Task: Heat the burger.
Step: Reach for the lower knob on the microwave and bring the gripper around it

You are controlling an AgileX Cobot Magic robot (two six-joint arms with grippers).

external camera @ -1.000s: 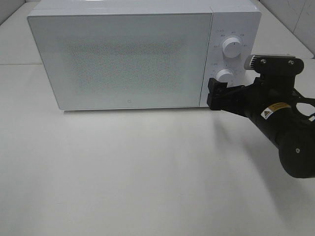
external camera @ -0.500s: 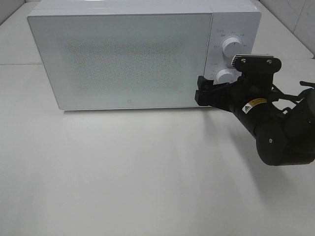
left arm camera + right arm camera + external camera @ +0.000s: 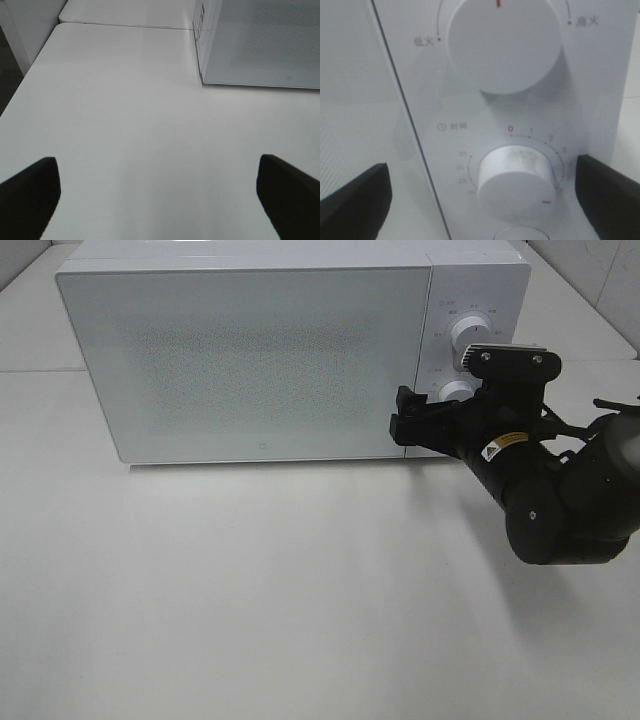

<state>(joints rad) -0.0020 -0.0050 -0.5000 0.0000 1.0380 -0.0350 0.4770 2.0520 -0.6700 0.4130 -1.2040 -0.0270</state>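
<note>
Two hands wide open, empty: right hand [image 3: 402,418] facing lower dial [image 3: 516,182] of shut microwave [image 3: 250,360]; left hand [image 3: 160,195] over table [image 3: 125,100].

Matte black right arm [image 3: 560,502], thick and rounded, marked on its casing with a small yellow-and-white warning sticker [image 3: 497,447]. Just above the sticker, a black bracket [image 3: 512,378] with two shiny screws [image 3: 484,357] and a pale grey ribbed camera block [image 3: 515,346] on top; right of the sticker, thin black cables [image 3: 585,426] in loose loops; below it, a round joint cap [image 3: 555,528] with a small pale screw head. Left of the sticker, the blocky black right gripper [image 3: 401,421]; on the left gripper [image 3: 157,169], the same plain black, blunt, wedge-shaped fingers [image 3: 30,197].
</note>
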